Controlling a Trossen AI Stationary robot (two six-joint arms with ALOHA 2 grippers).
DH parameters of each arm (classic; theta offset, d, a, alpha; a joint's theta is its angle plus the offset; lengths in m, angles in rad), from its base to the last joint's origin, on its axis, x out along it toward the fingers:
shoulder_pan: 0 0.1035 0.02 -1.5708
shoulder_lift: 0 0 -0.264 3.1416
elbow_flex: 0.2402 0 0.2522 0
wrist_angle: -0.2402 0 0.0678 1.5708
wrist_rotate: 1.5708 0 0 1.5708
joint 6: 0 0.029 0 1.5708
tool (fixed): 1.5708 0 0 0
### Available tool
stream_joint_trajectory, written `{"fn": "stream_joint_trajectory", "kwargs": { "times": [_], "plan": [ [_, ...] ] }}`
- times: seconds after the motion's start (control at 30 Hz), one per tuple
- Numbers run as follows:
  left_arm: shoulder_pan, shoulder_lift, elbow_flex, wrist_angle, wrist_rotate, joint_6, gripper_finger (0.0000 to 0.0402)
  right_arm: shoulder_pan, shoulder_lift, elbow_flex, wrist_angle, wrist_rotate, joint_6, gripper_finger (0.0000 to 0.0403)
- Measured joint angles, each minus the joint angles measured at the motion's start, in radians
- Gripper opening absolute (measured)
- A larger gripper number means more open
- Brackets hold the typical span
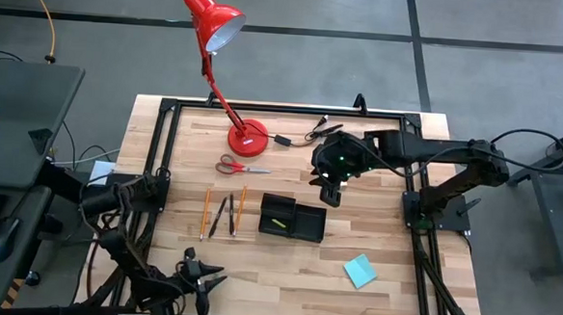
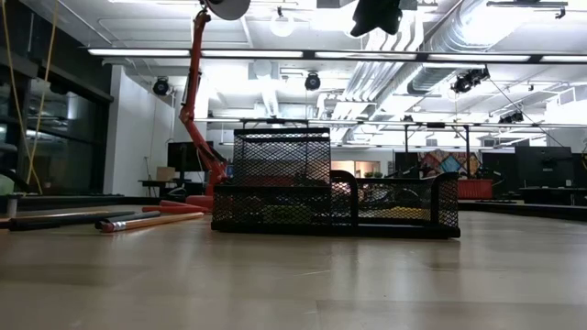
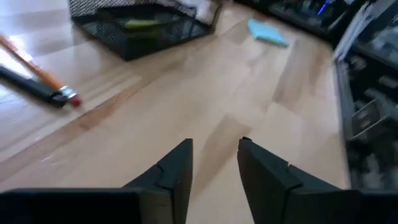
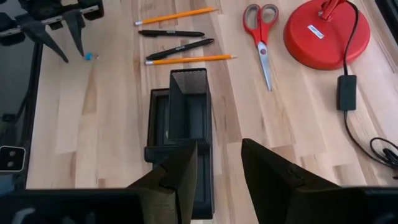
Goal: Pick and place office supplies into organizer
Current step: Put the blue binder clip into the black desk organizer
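On the worktop point(image 1: 374, 230), the organizer point(image 1: 292, 218) sits mid-board with something yellow inside; just to its left lie the pencils point(image 1: 205, 211) and pens point(image 1: 219, 215) in a row, long axes running near to far, scissors point(image 1: 242, 167) beyond them toward the lamp point(image 1: 220, 39); right claw point(image 1: 330, 191) hangs apart and empty just beyond the organizer, farther than the left claw point(image 1: 201, 279), also apart, at the near edge.
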Motion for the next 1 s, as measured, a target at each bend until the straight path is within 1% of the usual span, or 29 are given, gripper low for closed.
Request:
{"fn": "stream_joint_trajectory", "kwargs": {
  "times": [0.1,0.23,0.33,0.4,0.47,0.57,0.7,0.77,0.83,0.9,1.0],
  "plan": [
    [-0.021,0.000,0.000,-0.028,0.000,0.001,0.0109,-0.006,0.000,0.000,-0.001,-0.003,-0.002,0.0122],
    [-0.067,-0.002,0.000,-0.126,0.010,0.013,0.0109,-0.010,0.000,0.000,0.002,-0.023,-0.031,0.0122],
    [-0.108,-0.002,0.000,-0.192,-0.011,0.026,0.0109,-0.010,0.000,0.000,0.012,-0.023,-0.056,0.0122],
    [-0.136,-0.002,0.000,-0.212,-0.008,0.026,0.0109,-0.010,0.000,0.000,0.016,-0.023,-0.046,0.0122],
    [-0.156,-0.002,-0.011,-0.191,0.025,0.012,0.0113,-0.010,0.000,0.000,0.023,-0.019,-0.020,0.0122],
    [-0.164,0.001,-0.019,-0.179,0.042,0.029,0.0134,-0.010,0.010,0.000,0.037,-0.019,0.011,0.0122],
    [-0.154,0.009,-0.019,-0.183,0.124,0.053,0.0178,-0.010,0.039,0.000,0.040,-0.019,0.037,0.0122],
    [-0.135,0.027,-0.019,-0.140,0.147,0.091,0.0199,-0.010,0.059,0.000,0.039,-0.021,0.043,0.0122],
    [-0.117,0.045,-0.019,-0.112,0.128,0.138,0.0217,-0.009,0.081,0.000,0.040,-0.034,0.046,0.0122],
    [-0.104,0.052,-0.019,-0.102,0.124,0.147,0.0230,-0.006,0.106,0.000,0.032,-0.063,0.046,0.0122],
    [-0.095,0.052,-0.019,-0.100,0.116,0.167,0.0237,-0.003,0.138,0.000,0.006,-0.120,0.062,0.0122]
  ]
}}
